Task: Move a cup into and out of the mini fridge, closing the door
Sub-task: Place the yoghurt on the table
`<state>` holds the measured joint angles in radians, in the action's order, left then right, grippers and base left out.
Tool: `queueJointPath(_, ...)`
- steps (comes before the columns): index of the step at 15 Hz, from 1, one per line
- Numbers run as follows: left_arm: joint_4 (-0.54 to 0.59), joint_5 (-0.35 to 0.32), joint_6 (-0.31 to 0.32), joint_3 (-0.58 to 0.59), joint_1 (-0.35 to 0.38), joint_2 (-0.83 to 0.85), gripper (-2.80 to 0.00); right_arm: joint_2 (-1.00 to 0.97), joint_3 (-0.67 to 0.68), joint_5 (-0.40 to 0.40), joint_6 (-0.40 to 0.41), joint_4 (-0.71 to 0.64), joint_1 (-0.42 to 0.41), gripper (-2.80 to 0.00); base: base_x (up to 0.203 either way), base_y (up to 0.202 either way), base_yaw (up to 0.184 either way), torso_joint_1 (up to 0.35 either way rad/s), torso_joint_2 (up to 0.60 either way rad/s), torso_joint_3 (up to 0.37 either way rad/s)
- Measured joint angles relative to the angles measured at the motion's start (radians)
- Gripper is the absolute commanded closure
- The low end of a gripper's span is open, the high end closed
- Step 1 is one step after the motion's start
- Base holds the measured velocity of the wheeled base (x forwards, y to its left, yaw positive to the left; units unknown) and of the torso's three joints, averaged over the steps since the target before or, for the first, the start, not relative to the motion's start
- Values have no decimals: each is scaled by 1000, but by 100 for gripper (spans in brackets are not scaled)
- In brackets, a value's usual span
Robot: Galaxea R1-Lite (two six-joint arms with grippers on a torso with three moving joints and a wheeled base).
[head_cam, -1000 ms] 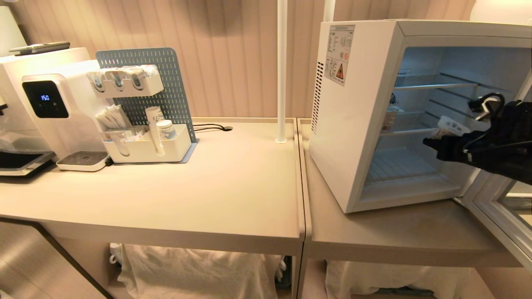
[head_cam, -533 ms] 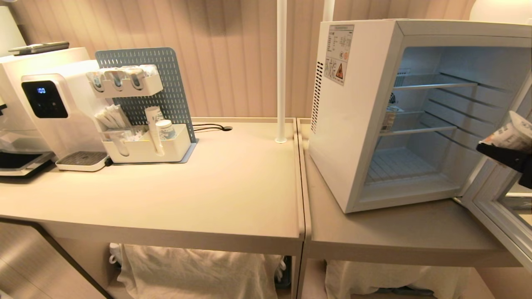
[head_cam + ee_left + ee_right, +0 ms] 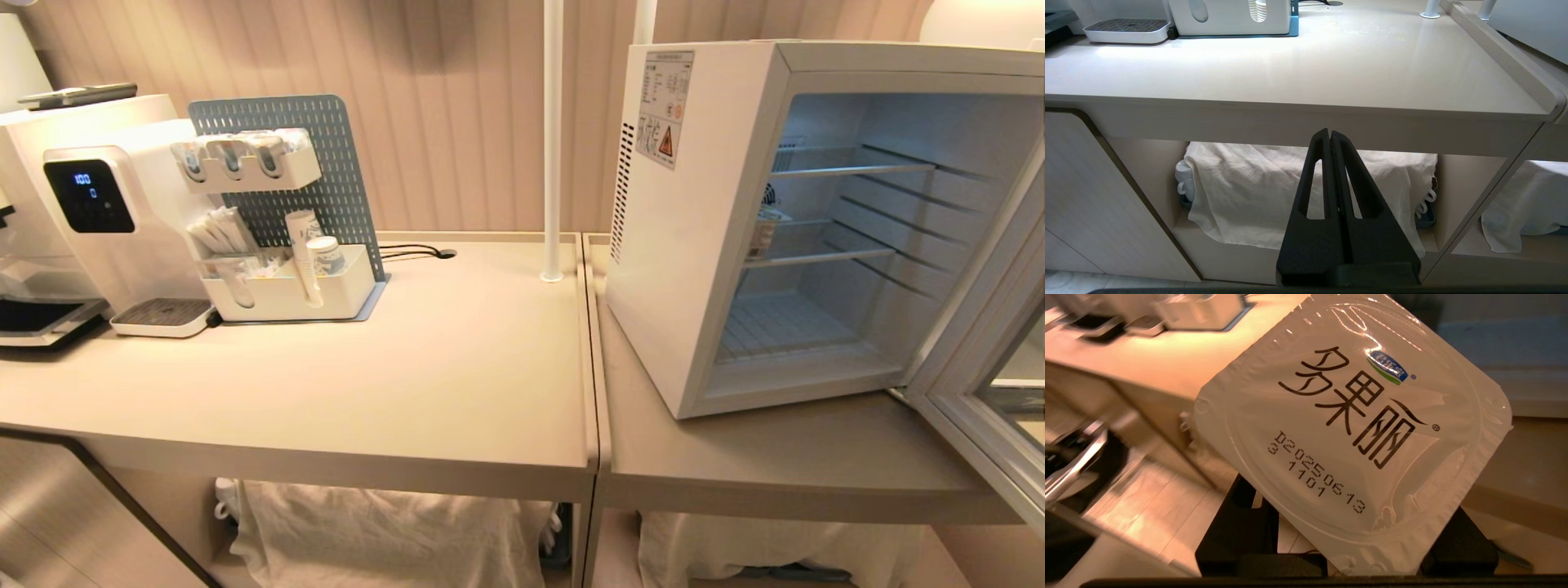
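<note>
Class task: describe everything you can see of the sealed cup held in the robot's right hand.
The cup shows mainly its top: a glossy white foil lid, squarish with rounded corners and a crinkled rim, printed with dark Chinese characters, a small blue-green logo and a stamped date code. It sits tilted, clamped between the black fingers of the right hand.

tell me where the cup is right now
The cup is clamped in the right gripper, filling the right wrist view with its foil lid up. It is outside the head view, no longer in the open fridge.
</note>
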<state>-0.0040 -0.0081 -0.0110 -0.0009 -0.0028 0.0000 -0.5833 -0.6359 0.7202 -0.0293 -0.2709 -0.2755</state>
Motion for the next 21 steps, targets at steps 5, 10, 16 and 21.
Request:
queueJointPath(5,0,-1,1,0,-1,0,0,216,-75,-177,-14,-331,307,0,0,0,0,0,0,0)
queueJointPath(10,0,-1,2,0,-1,0,0,288,10,-521,-196,-188,353,0,0,0,0,0,0,0)
queueJointPath(16,0,-1,1,0,0,0,0,367,-7,-458,-179,-290,294,0,0,0,0,0,0,0)
queueJointPath(21,0,0,-2,0,0,0,0,545,308,-513,-135,-41,278,0,0,0,0,0,0,0)
